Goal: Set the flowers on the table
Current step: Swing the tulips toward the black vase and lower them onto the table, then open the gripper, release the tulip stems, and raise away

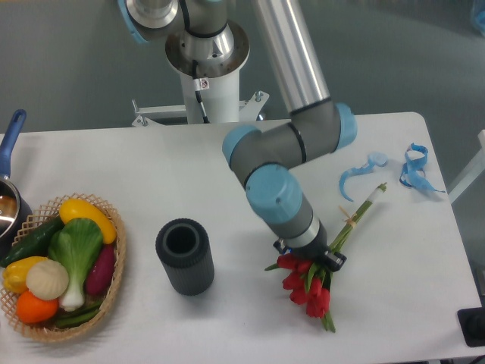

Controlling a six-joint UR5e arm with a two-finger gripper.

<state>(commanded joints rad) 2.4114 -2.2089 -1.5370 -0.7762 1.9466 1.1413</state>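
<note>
Flowers (312, 284): held low over white surface (227, 182), heads toward near edge, stems (356, 216) angled up-right. Probably light, limp, easily crushed at blooms; best taken at tied stems. Hand (309, 254): over bunch near blooms; spread or pinching, cannot tell.

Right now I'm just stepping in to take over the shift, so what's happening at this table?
The gripper is low over the white table, at the flowers, a bunch of red tulips whose stems stretch toward the blue ribbon scraps. The bunch looks nearly laid down. Whether the fingers are spread or pinching it, I can't tell.
</note>
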